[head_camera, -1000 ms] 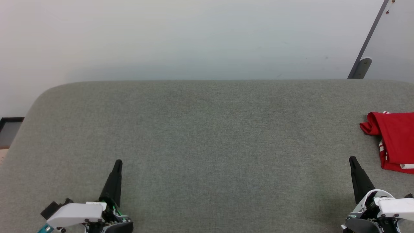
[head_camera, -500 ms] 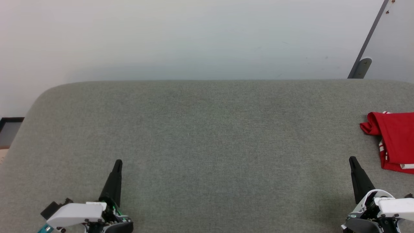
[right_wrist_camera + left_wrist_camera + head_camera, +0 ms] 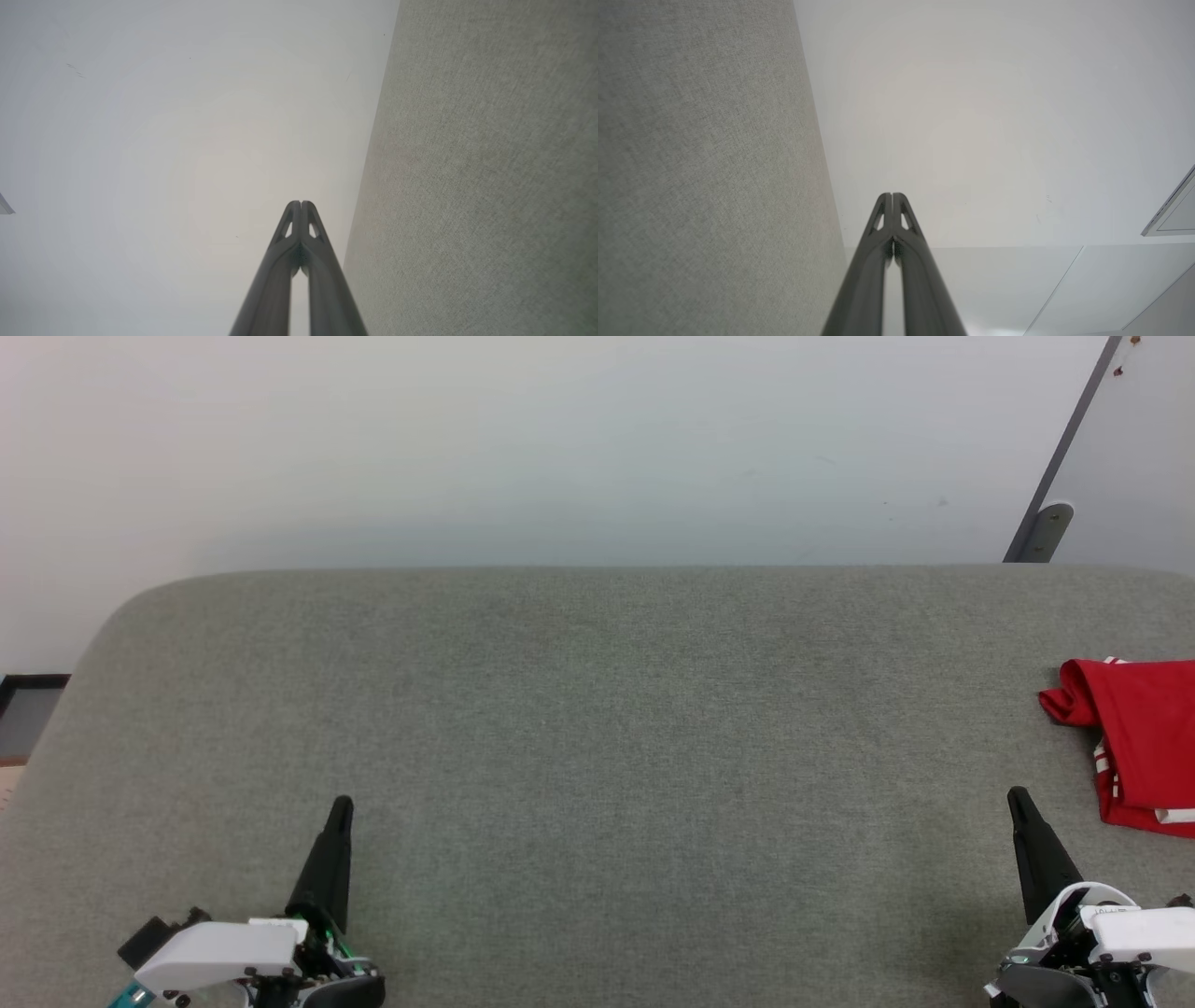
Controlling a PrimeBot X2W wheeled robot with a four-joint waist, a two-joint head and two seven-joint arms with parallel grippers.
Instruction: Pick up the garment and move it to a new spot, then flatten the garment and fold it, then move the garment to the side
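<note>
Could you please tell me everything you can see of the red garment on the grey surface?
The garment is red, of soft-looking cloth, with red-and-white striped trim at its left edge. It lies folded in a compact bundle, upper left corner rumpled, at the right of the grey fabric surface, cut off by the head view's right edge. In what shows, only that surface touches it; the right gripper is apart.

grey fabric surface (image 3: 597, 728) | folded red garment (image 3: 1144, 737) at right edge

No change to see.
The garment (image 3: 1134, 737), left gripper (image 3: 341, 805) and right gripper (image 3: 1018, 796) sit just as a second ago.
</note>
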